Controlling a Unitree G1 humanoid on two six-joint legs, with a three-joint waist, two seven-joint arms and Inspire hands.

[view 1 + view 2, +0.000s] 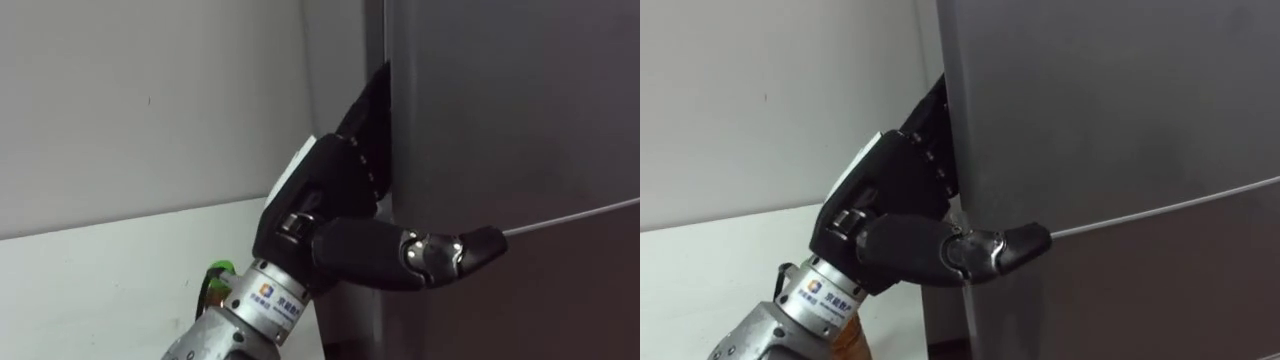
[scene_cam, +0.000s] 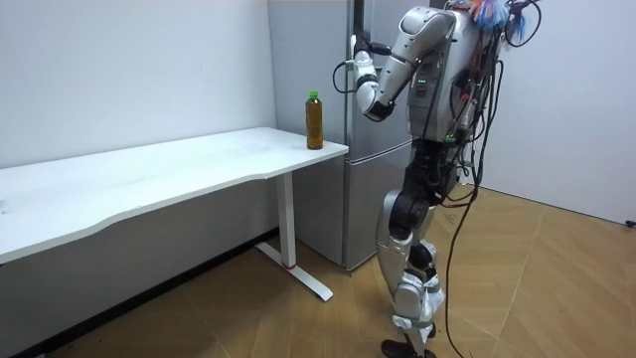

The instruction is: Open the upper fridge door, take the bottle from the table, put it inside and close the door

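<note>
The left hand is up against the left edge of the fridge's upper door. Its fingers run up along that edge and slip behind it, so their tips are hidden. The thumb lies flat across the door's front, pointing to the right, with its tip just above the thin pale seam that divides the upper door from the lower one. I cannot tell whether the hand is clamped on the edge (too much of it is behind the door). The door itself looks closed, or nearly so; no gap or inside shows in the eye views.

The wrist comes in from the lower left, and behind it the green cap of the bottle peeks out. In the room view the bottle stands upright on the counter, at the corner nearest the fridge, well below the raised hand and not touched by it. It holds an amber liquid.

The counter is white and long, set along a pale wall, with its end just beside the fridge's side. The robot stands upright on the wooden floor in front of the fridge, facing it, its left arm lifted to the height of the upper door.
</note>
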